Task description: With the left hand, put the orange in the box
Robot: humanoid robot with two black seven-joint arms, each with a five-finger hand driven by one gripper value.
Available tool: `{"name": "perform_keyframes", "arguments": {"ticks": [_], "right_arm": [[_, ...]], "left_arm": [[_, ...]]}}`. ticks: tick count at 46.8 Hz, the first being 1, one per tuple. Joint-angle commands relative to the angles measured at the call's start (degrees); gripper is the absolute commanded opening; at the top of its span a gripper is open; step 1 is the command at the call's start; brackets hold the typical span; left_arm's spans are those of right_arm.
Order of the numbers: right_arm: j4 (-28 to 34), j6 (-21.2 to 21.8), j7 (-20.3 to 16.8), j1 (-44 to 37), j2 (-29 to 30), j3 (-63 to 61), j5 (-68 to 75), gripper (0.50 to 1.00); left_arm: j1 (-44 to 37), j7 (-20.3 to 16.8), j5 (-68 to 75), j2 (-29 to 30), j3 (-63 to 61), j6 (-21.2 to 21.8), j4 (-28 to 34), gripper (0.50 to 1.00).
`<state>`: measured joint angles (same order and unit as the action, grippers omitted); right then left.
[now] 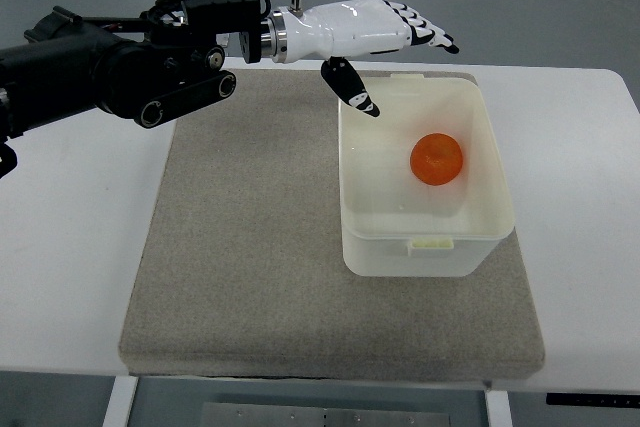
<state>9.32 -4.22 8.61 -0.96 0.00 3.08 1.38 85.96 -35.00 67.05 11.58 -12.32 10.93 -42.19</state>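
Top view: the orange (436, 159) lies inside the white box (425, 247), toward its far half. The box sits on a grey mat (250, 247) on the white worktop (70, 247). The left hand (385, 37) hangs above the box's far edge, fingers spread and holding nothing, thumb pointing down. The orange lies at about 5 o'clock from the hand, apart from it.

The left arm reaches in from the picture's left edge, black and jointed, ending in a white left hand (370, 32). Its fingers (425, 29) extend flat and spread, thumb hanging down, holding nothing.
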Motion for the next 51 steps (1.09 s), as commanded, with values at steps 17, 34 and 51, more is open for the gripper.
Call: {"name": "perform_keyframes", "arguments": {"ticks": [17,34,51], "right_arm": [[0.0,0.0,0.0,0.0,0.0,0.0,-0.1,0.926],[0.1,0.0,0.0,0.0,0.0,0.0,0.0,0.926],[0.0,0.0,0.0,0.0,0.0,0.0,0.0,0.926]], "left_arm": [[-4.1,0.0,-21.5,-0.5,-0.2,-0.4,22.5,0.958],[-8.4,0.0,-44.1,-0.8,-0.2,-1.0,24.6,0.958],[-12.0,10.8,-60.7,-2.4,5.6,-5.1,24.7,0.956]]}}
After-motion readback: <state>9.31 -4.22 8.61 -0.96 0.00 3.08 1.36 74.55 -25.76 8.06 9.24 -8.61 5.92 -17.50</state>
